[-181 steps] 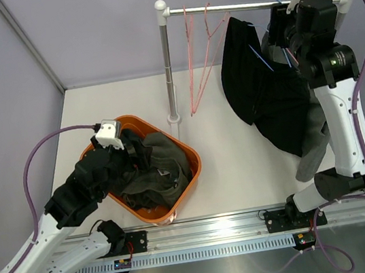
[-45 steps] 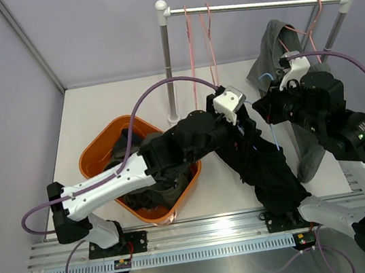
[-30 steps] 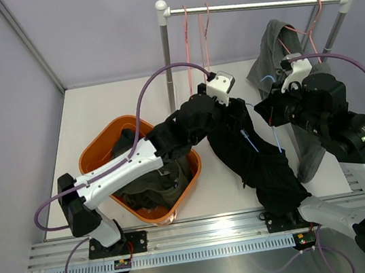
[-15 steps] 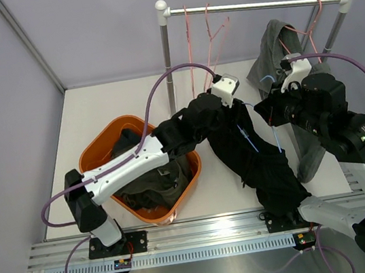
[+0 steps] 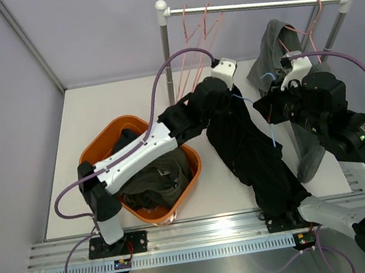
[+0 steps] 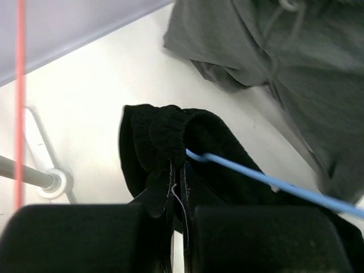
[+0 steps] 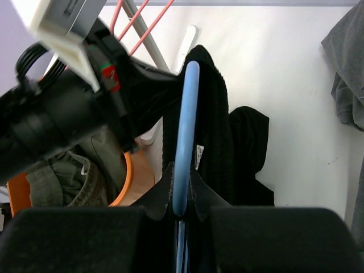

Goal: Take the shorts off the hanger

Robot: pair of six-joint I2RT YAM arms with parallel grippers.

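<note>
Black shorts [image 5: 254, 156] hang over a blue hanger [image 5: 272, 135] above the table. My left gripper [image 5: 232, 99] is shut on their waistband [image 6: 170, 128], the cloth pinched between the fingertips at the left gripper [image 6: 177, 170]. The blue hanger's bar [image 6: 267, 182] runs out of the cloth to the right. My right gripper [image 5: 268, 113] is shut on the blue hanger [image 7: 185, 131], which passes between its jaws at the right gripper [image 7: 181, 199]. The black shorts [image 7: 233, 142] drape on both sides of it. Grey shorts [image 5: 271, 48] hang on a pink hanger from the rail.
An orange basket [image 5: 95, 153] holding dark shorts sits at the left under the left arm. The clothes rail [image 5: 252, 6] spans the back, its post [image 5: 167, 63] standing behind the basket. Empty pink hangers [image 5: 196, 45] dangle near the post. Grey cloth [image 6: 296, 74] lies just beyond the left gripper.
My left gripper has moved toward the rack and gone from open to shut on the black shorts' waistband. The pink hangers have swung. The right arm has moved down and away from the rail, and its gripper has shut.
</note>
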